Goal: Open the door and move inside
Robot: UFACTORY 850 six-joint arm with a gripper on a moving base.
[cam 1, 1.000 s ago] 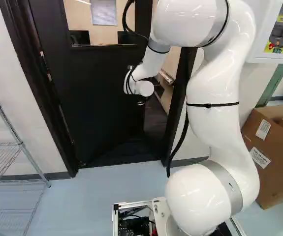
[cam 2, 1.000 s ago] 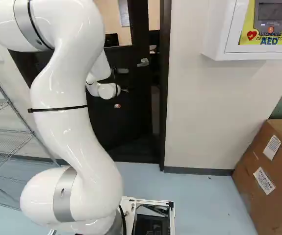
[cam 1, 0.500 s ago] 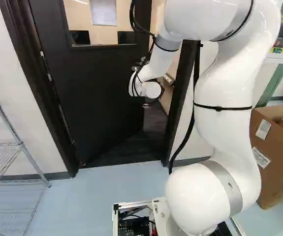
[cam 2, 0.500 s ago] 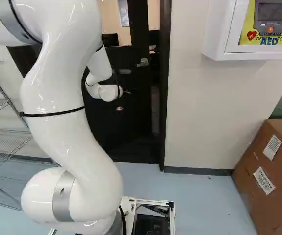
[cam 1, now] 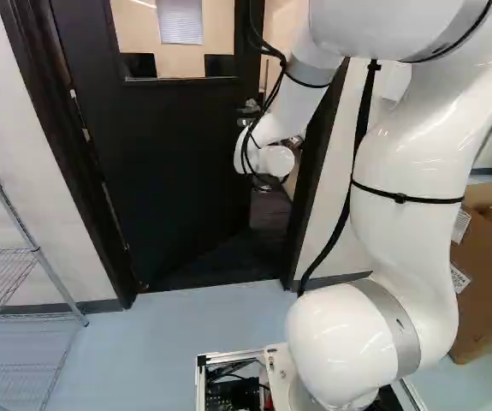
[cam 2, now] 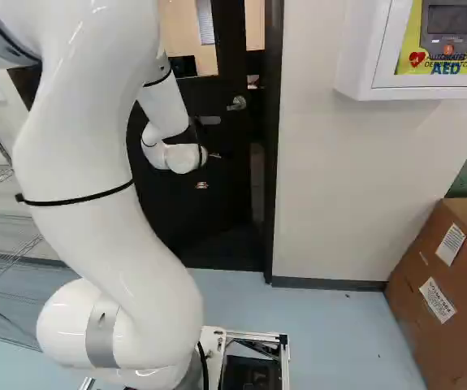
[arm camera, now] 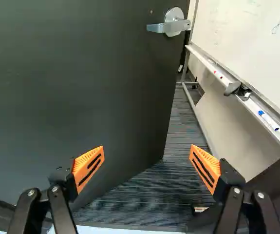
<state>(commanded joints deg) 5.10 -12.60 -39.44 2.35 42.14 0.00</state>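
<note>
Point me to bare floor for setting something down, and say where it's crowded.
Bare floor lies between the wire shelf and the base frame, and between that frame and the cardboard box. Carpet shows bare between door and whiteboard. Crowded: the whiteboard's tray, holding markers.

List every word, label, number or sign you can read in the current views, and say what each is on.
"AED": front of the white wall cabinet, right base view.
"AUTOMATED EXTERN", cut off by the view's edge: same cabinet, above "AED"; the line beneath it is too blurred to quote.
Two white labels on the cardboard box: too small to read.
Whiteboard: pen strokes, no legible word.
</note>
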